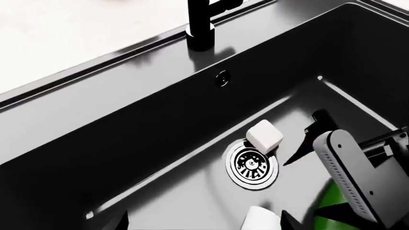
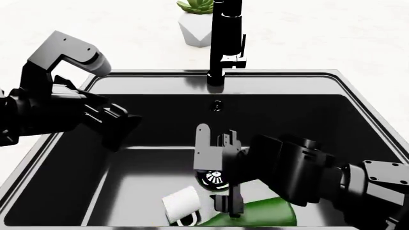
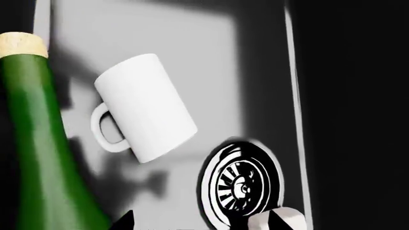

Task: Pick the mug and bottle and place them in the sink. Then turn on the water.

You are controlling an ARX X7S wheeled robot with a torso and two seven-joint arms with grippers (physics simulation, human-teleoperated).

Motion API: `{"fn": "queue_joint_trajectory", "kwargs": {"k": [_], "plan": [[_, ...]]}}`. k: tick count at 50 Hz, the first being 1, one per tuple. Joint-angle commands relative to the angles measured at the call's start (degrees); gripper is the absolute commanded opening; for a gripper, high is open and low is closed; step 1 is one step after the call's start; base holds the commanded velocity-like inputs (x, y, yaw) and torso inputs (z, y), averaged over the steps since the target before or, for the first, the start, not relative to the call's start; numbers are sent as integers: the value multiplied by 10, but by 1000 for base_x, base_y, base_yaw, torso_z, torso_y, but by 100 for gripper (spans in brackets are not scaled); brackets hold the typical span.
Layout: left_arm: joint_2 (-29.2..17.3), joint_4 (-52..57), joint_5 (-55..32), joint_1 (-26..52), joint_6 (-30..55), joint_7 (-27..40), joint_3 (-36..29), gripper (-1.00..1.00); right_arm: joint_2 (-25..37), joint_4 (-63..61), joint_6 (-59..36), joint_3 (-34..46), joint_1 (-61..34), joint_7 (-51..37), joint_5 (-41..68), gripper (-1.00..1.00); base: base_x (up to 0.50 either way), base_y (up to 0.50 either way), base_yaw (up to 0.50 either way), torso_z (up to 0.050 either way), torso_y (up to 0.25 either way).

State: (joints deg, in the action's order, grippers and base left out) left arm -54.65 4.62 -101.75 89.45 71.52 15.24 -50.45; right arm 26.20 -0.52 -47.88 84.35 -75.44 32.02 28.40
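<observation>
1. R gripper low inside sink, over basin floor near drain; jaws spread wide, gripping nothing.
2. Just under/beside it: bottle lying on basin floor at near wall, tan top toward mug.
3. Mug on its side, handle showing, close to bottle neck and drain; narrow gap between.
4. Small white block touching drain rim.
5. L gripper up over sink's left rim, clear of contents; jaw state can't tell.
6. Open floor left toward back wall; faucet at back rim, planter behind on counter.
</observation>
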Motion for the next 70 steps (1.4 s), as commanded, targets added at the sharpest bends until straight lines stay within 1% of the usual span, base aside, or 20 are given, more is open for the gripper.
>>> {"fn": "queue_joint_trajectory", "kwargs": {"k": [1, 4, 12, 17, 23, 28, 33, 38, 42, 44, 48, 54, 61, 66, 70], "plan": [[-6, 7, -12, 1, -2, 11, 1, 100, 37, -88, -32, -13, -15, 2, 32, 100, 0, 0, 0, 0, 0], [-8, 9, -16, 1, -3, 14, 1, 100, 52, -116, -41, -30, -23, 0, 49, 100, 0, 0, 0, 0, 0], [-19, 21, -19, -12, -28, 19, 11, 100, 95, -149, -38, -134, -26, -20, 134, 100, 0, 0, 0, 0, 0], [-23, 35, -16, -36, -79, 18, 32, 100, 122, -153, -29, -205, -11, -59, 189, 100, 0, 0, 0, 0, 0], [-32, 50, -19, -71, -140, 28, 54, 100, 153, -162, -12, -271, 13, -113, 238, 100, 0, 0, 0, 0, 0], [-39, 63, -21, -95, -173, 33, 65, 100, 154, -135, -14, -303, 18, -154, 259, 100, 0, 0, 0, 0, 0], [-49, 75, -32, -105, -190, 44, 74, 100, 152, -108, -14, -308, 21, -165, 254, 100, 0, 0, 0, 0, 0], [-67, 95, -47, -116, -207, 55, 86, 100, 162, -99, -6, -309, 31, -165, 250, 100, 0, 0, 0, 0, 0], [-83, 111, -57, -124, -228, 67, 99, 100, 171, -88, 2, -344, 31, -184, 275, 100, 0, 0, 0, 0, 0], [-90, 123, -63, -130, -242, 75, 106, 100, 163, -62, 3, -366, 23, -212, 284, 100, 0, 0, 0, 0, 0], [-96, 136, -73, -138, -262, 91, 115, 100, 126, 20, 1, -397, 4, -273, 282, 100, 0, 0, 0, 0, 0], [-111, 143, -89, -151, -300, 114, 133, 100, 80, 114, -3, -418, -22, -341, 266, 100, 0, 0, 0, 0, 0], [-142, 173, -101, -181, -340, 120, 153, 100, 49, 170, 13, -429, -47, -372, 245, 100, 0, 0, 0, 0, 0], [-173, 197, -108, -206, -372, 123, 166, 100, 34, 196, 37, -432, -57, -378, 228, 100, 0, 0, 0, 0, 0], [-189, 216, -113, -218, -389, 126, 174, 100, 17, 228, 60, -435, -62, -382, 214, 100, 0, 0, 0, 0, 0]]}}
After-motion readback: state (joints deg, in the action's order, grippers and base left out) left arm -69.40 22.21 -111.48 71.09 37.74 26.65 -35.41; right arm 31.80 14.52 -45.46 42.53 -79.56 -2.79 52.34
